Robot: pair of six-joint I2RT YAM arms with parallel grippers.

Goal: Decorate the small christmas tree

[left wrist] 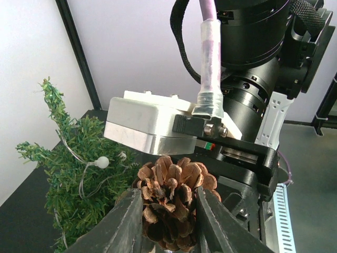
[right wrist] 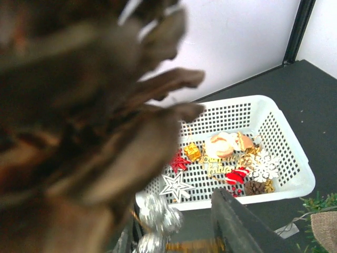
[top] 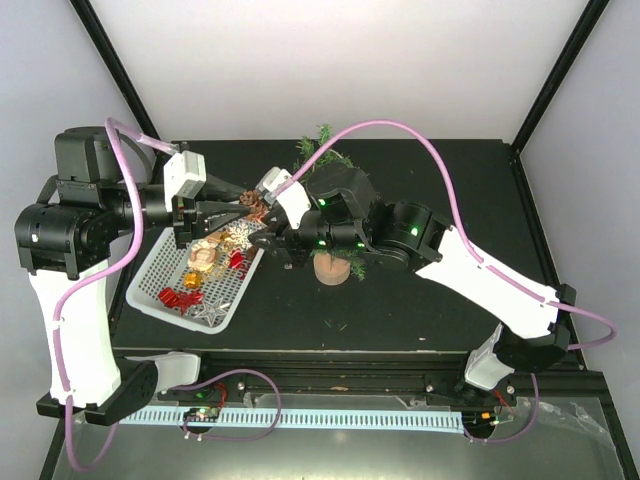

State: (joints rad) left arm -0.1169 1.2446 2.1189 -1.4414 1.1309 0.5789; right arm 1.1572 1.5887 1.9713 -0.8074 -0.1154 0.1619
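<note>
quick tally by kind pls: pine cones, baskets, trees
pine cones: 2, the held pine cone and the basket pine cone
white basket: 1
small christmas tree: 1
total: 4

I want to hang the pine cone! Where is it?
In the left wrist view, the pine cone is pinched in the left gripper, held up with the small christmas tree at its left.
</note>
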